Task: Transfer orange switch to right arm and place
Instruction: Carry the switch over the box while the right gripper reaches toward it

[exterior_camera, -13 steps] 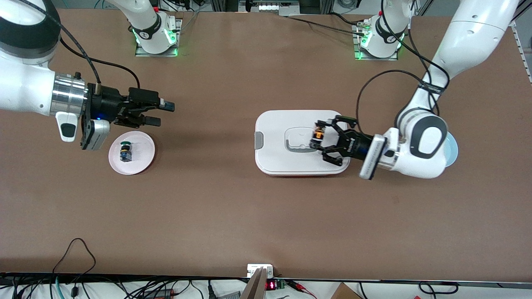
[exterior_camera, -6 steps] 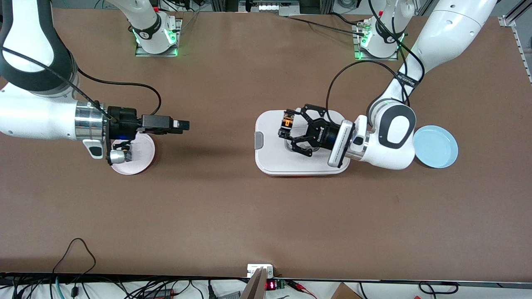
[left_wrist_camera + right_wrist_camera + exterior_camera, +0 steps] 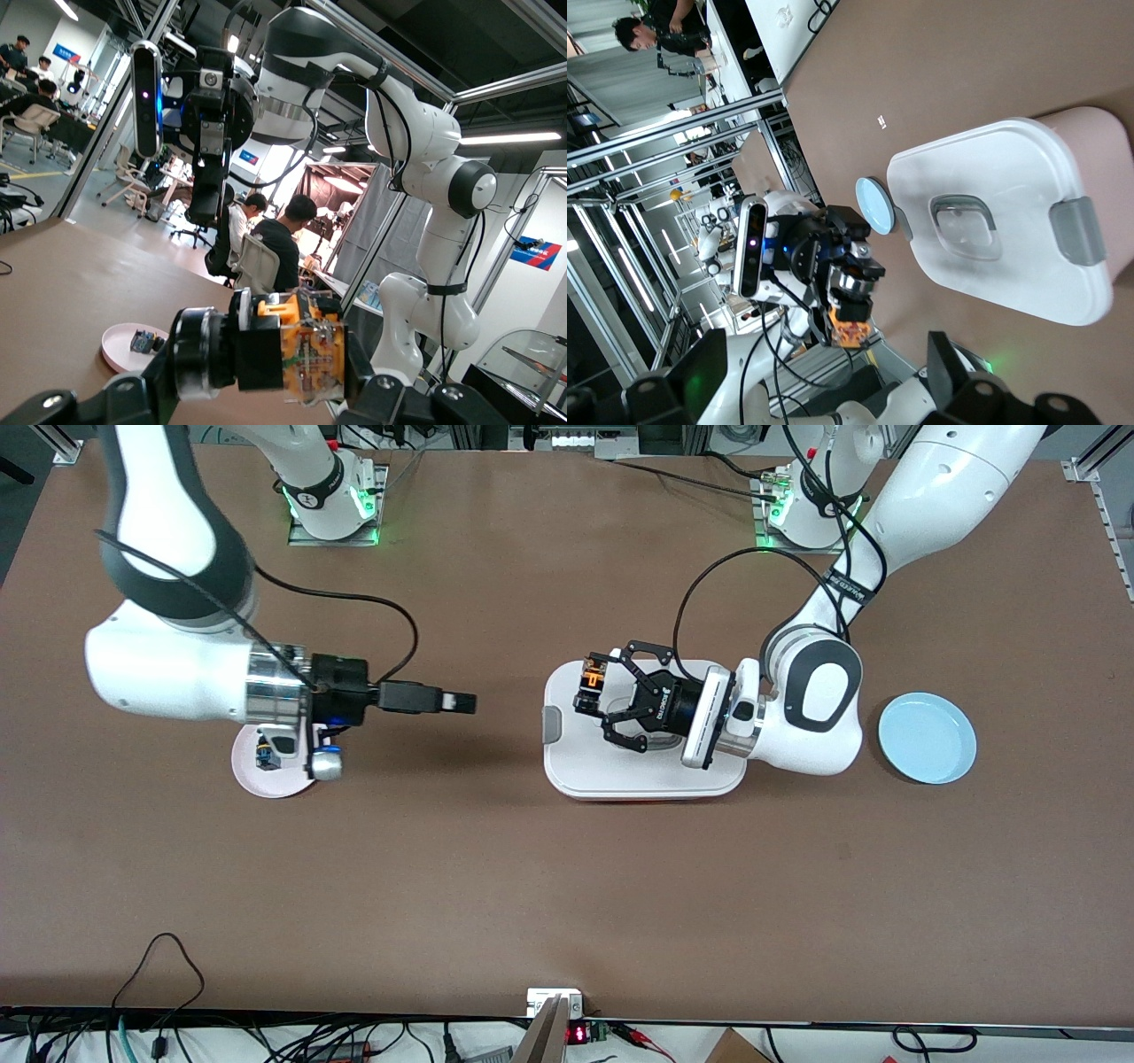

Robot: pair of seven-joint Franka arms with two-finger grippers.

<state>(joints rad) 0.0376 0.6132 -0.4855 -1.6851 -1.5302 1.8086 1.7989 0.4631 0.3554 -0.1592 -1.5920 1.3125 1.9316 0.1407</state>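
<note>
**Handover approach: both arms closing the gap**

Both grippers have moved toward each other. My left gripper (image 3: 595,695) clamps the orange switch (image 3: 589,680) over the white lidded box (image 3: 567,766), cap against one finger. My right gripper (image 3: 461,702), jaws wide, points at it over bare table.

Even overhead light fell on the matte brown table (image 3: 496,886), casting soft shadows under both arms. Ceiling strip lights (image 3: 509,138) glared in the left wrist view; the near linkage fingers (image 3: 190,354) were blurred.
</note>
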